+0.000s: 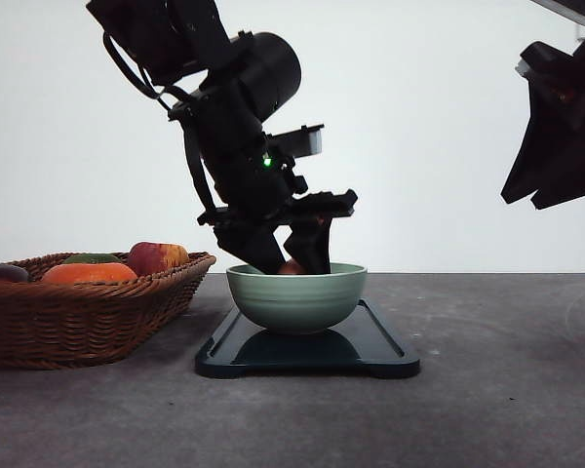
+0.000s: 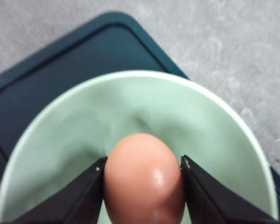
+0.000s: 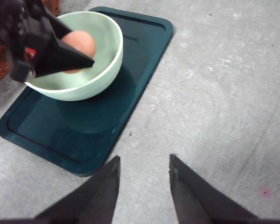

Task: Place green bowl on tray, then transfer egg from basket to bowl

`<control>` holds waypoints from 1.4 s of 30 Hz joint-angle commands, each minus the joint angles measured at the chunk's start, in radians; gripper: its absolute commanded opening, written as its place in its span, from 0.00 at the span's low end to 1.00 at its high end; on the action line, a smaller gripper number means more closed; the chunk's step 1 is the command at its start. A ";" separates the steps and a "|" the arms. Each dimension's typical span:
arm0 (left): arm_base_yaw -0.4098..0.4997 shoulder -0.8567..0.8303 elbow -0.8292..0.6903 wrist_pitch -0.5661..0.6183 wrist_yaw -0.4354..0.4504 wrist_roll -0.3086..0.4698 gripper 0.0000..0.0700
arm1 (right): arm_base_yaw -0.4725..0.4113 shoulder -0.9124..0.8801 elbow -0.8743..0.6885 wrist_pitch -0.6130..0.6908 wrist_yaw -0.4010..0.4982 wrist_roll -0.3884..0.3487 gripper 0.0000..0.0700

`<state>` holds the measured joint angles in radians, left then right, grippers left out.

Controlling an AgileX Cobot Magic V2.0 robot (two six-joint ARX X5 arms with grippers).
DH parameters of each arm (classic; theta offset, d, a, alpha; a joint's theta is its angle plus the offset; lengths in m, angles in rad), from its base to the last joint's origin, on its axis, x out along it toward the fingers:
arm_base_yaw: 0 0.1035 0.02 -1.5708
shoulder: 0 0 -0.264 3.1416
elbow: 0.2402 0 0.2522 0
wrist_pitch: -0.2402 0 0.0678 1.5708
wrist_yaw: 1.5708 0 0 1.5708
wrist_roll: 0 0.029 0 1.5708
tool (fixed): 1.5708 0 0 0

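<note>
The green bowl stands on the dark teal tray in the middle of the table. My left gripper reaches down into the bowl, shut on the reddish-brown egg. The egg sits between the two dark fingers, just above the bowl's inside; whether it touches the bottom I cannot tell. The right wrist view has the egg inside the bowl on the tray. My right gripper hangs open over bare table beside the tray, holding nothing. The wicker basket stands at the left.
In the basket lie an orange citrus fruit, a red-yellow apple and a dark item. The right arm hangs high at the right. Grey table surface stretches right of the tray.
</note>
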<state>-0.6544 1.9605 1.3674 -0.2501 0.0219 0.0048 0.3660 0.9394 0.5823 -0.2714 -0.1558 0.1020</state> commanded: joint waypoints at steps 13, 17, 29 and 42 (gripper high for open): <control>-0.014 0.055 0.022 0.011 -0.004 0.003 0.44 | 0.004 0.008 0.007 0.008 0.000 -0.005 0.28; -0.014 0.055 0.038 -0.011 -0.004 0.002 0.57 | 0.004 0.008 0.007 0.007 0.000 -0.005 0.28; -0.008 0.053 0.283 -0.345 -0.004 0.005 0.57 | 0.004 0.008 0.007 0.007 0.000 -0.005 0.28; 0.079 -0.161 0.182 -0.434 0.062 0.006 0.56 | 0.004 0.008 0.007 0.005 0.000 -0.005 0.28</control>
<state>-0.5728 1.7971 1.5502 -0.6930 0.0787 0.0071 0.3660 0.9394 0.5823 -0.2729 -0.1558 0.1020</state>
